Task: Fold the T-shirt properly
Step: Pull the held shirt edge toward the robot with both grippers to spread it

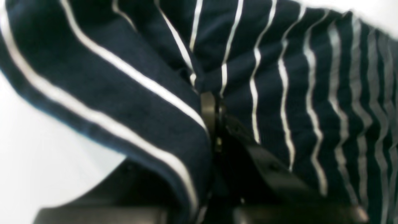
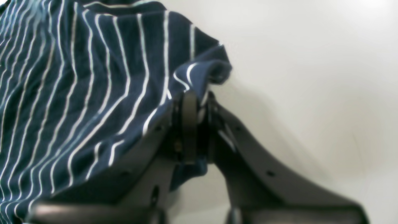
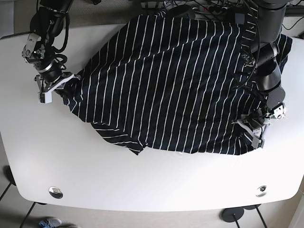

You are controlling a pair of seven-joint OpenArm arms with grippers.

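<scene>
A navy T-shirt with thin white stripes (image 3: 171, 80) lies spread across the white table (image 3: 142, 185), its lower left part bunched in a fold. My left gripper (image 3: 248, 127) is shut on the shirt's edge at the base view's right; in the left wrist view the fingers (image 1: 209, 109) pinch a fold of the striped cloth (image 1: 124, 77). My right gripper (image 3: 70, 84) is shut on the shirt's edge at the base view's left; in the right wrist view its fingers (image 2: 189, 118) clamp the hem (image 2: 199, 71).
The table's front strip is bare white, with two round metal fittings (image 3: 56, 192) near the front corners. Cables and the arm bases (image 3: 266, 19) stand at the back edge. The floor and a wheel (image 3: 232, 214) show below the table.
</scene>
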